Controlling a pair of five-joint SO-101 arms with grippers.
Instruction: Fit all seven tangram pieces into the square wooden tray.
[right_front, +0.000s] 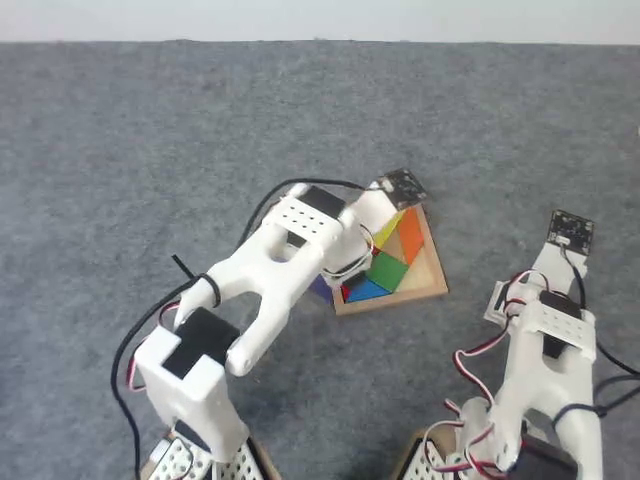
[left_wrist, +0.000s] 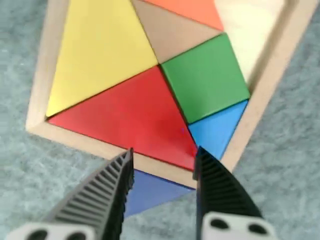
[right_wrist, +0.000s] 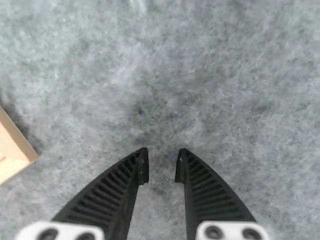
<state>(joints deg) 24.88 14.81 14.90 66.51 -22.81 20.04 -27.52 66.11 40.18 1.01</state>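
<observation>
While the left gripper (left_wrist: 163, 152) hangs near the centre of the high view, jaws parted and empty, a purple piece (left_wrist: 150, 187) lies outside the wooden tray (right_front: 400, 297), against its rim. Farther right, the right gripper (right_wrist: 161, 152) stands slightly parted, empty, over grey carpet (right_wrist: 200, 75).

Pieces lie in tray (left_wrist: 85, 142). Loose piece (left_wrist: 150, 190) on mat (right_wrist: 200, 75), just outside tray's edge, below left gripper (left_wrist: 162, 155). Right gripper (right_wrist: 161, 160) over mat, right of tray.
</observation>
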